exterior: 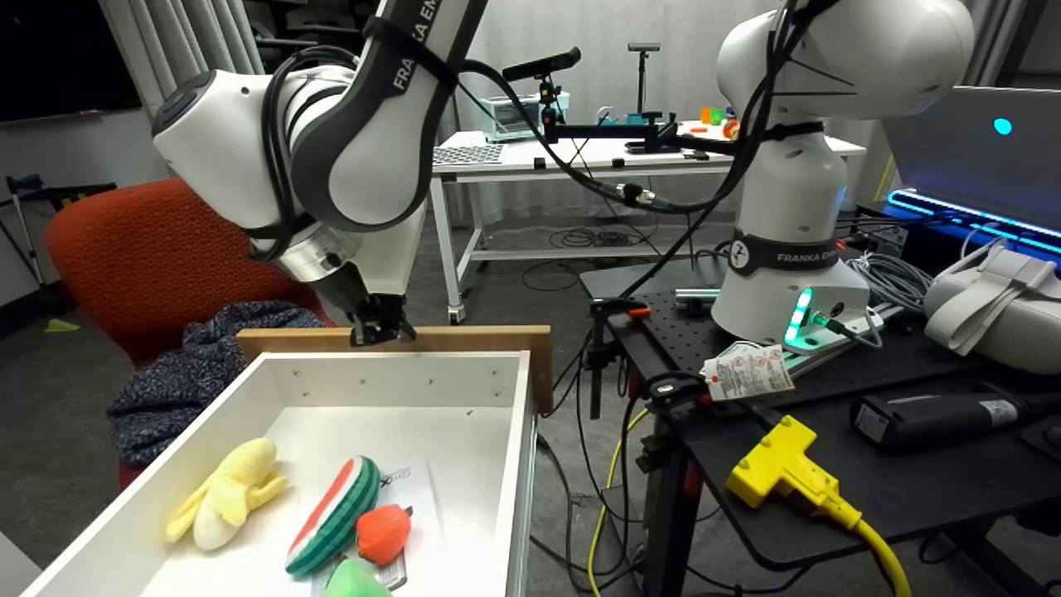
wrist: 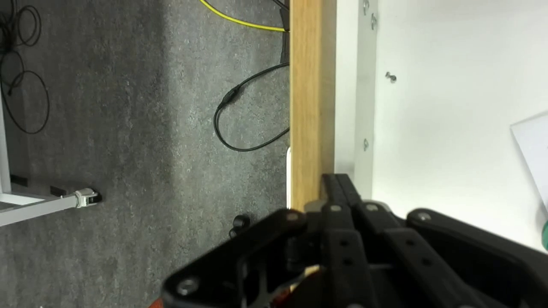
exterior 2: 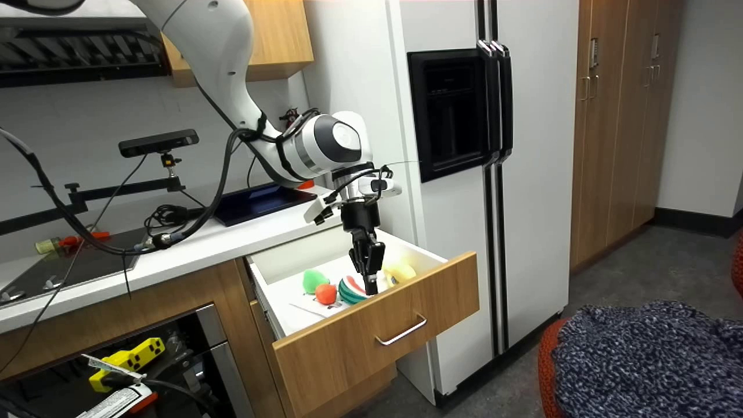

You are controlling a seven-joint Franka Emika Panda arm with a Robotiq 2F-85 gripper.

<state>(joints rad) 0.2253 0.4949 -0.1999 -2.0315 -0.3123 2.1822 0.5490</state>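
The pincer (wrist: 337,179) is closed, its two fingertips lying flat side by side with nothing between them, and it points down at the front end of an open drawer (exterior: 398,373). In the wrist view the tips are right at the inner side of the wooden drawer front (exterior 2: 377,342); whether they touch it, I cannot tell. A metal handle (exterior 2: 401,332) sits on the outer face, and the drawer stands pulled out next to a white fridge (exterior 2: 534,145). Inside it lie toy fruits: a yellow banana (exterior: 236,481) on the fridge side, a watermelon slice (exterior: 340,514) partly hidden behind the pincer in an exterior view, a red fruit (exterior: 384,533) close beside the slice, and a green one (exterior: 355,580) near the red. A sheet of paper (exterior: 421,489) rests on the drawer's bottom around the last three. Beyond the drawer front stands an orange chair (exterior: 166,240) with a dark speckled cloth (exterior: 199,373) on it. The arm's base is mounted on a black table (exterior: 870,506), which also carries a yellow plug block (exterior: 772,463).
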